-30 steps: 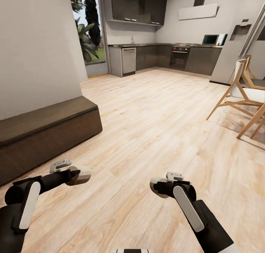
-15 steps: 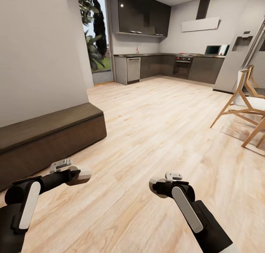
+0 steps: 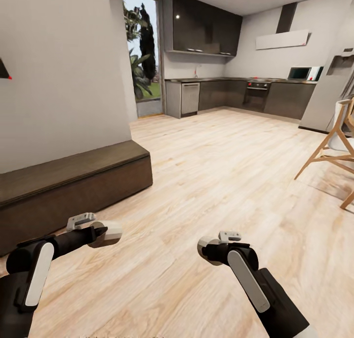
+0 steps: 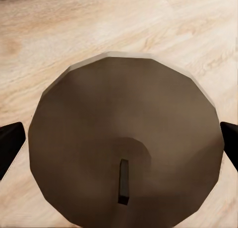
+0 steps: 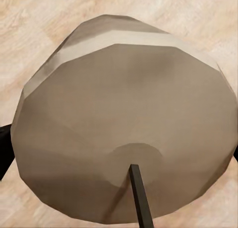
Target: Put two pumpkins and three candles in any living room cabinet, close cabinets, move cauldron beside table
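Left gripper (image 3: 109, 232) closed around a candle (image 4: 124, 148) — wick end fills the left wrist view, dark fingertips (image 4: 10, 146) at both sides. Right gripper (image 3: 205, 247) likewise clamps a second candle (image 5: 124, 133). Cabinet (image 3: 69, 190) sits low along the white wall, ahead-left of the left gripper, closed.

We see a floor (image 3: 221, 181) of pale wood planks with clear grain and a soft sheen. The cabinet (image 3: 73, 190) looks like dark-brown matt wood. Each candle (image 4: 124, 148) (image 5: 129, 138) looks waxy, dull and faceted, with a black wick. The far kitchen fronts (image 3: 216, 95) look dark and glossy.
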Controlling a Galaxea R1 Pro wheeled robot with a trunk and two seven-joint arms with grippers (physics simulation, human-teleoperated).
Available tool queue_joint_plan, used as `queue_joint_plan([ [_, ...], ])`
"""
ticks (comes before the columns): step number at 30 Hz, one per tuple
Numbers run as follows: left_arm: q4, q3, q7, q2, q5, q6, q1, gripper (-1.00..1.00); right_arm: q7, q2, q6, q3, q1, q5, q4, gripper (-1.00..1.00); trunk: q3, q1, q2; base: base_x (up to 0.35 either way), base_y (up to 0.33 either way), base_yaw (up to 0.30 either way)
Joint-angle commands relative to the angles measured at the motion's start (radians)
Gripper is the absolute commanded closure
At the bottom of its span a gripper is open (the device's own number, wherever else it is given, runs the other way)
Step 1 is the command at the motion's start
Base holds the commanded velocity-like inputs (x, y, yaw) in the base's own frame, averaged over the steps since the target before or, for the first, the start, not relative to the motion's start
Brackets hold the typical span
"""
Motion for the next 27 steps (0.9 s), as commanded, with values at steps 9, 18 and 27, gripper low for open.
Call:
queue_joint_plan([
  [9, 0.000, 0.001, -0.010, 0.000, -0.002, 0.005, -0.001, 1.00, -0.011, 0.000, 0.000, 0.004, -0.001, -0.010, -0.002, 1.00, -0.006, 0.000, 0.000, 0.000, 0.000, 0.213],
  [18, 0.001, 0.001, -0.010, 0.000, -0.002, 0.005, -0.001, 1.00, -0.012, 0.010, 0.000, 0.016, -0.001, -0.009, -0.013, 1.00, -0.006, 0.000, 0.000, 0.000, 0.015, 0.017],
  [27, -0.001, 0.001, -0.011, 0.000, -0.001, 0.005, -0.001, 1.00, -0.017, 0.011, 0.000, 0.018, -0.001, -0.009, -0.014, 1.00, -0.006, 0.000, 0.000, 0.000, 0.055, 0.220],
])
